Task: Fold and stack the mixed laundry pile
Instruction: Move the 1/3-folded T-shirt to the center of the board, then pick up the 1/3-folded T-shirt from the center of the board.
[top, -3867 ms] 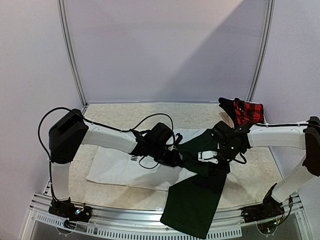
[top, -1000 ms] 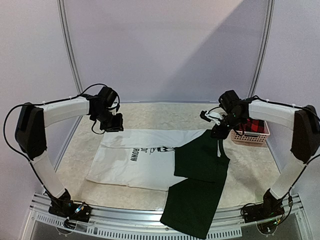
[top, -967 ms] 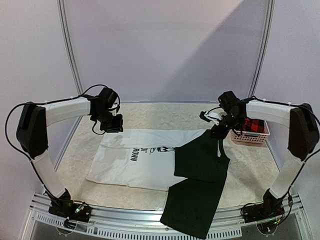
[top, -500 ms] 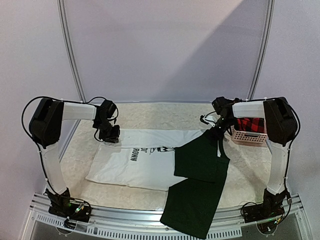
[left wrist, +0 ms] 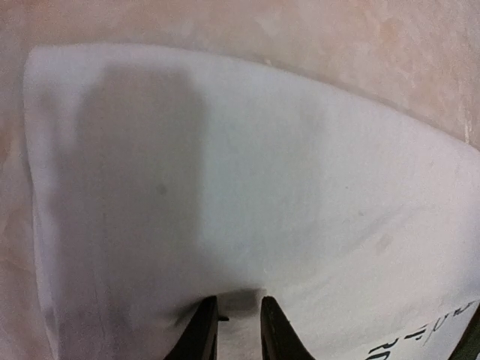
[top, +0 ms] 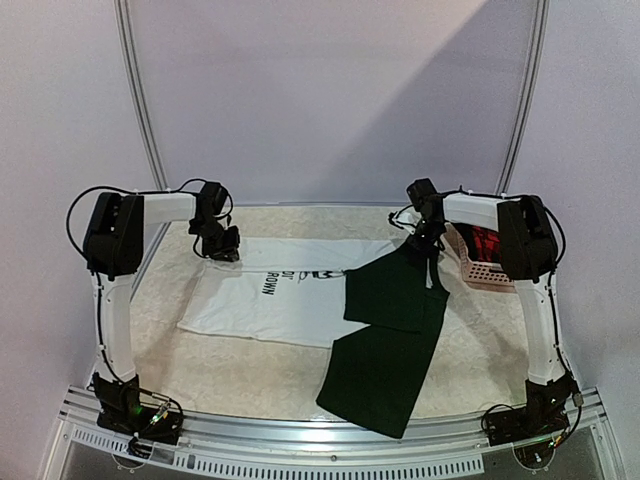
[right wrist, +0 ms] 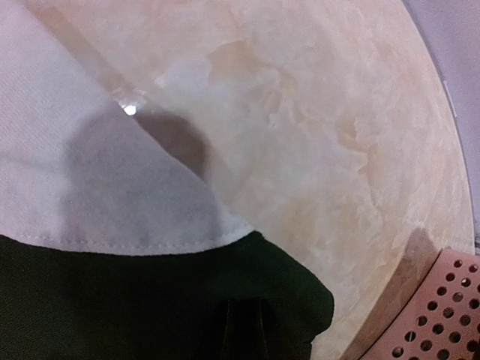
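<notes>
A long white cloth [top: 270, 295] with black lettering lies flat across the table's middle. A dark green garment [top: 385, 340] overlaps its right end and reaches toward the near edge. My left gripper [top: 224, 252] sits at the cloth's far left corner; in the left wrist view it [left wrist: 237, 301] is part open just above the white cloth [left wrist: 225, 172]. At the green garment's far corner is my right gripper [top: 428, 243]. Seen from the right wrist, it [right wrist: 244, 304] is shut on the dark green garment [right wrist: 112, 300], next to the white hem [right wrist: 97, 187]. A red-and-black checked shirt [top: 487, 241] lies in the basket.
A pink perforated basket [top: 480, 268] stands at the far right, close to my right gripper; its corner [right wrist: 442, 315] shows in the right wrist view. The beige marbled tabletop [top: 260, 375] is bordered by a metal rail along the near edge.
Both arms have stretched farther back. The white cloth and the green garment have slid away from the near edge with them. The right jaws have closed further.
</notes>
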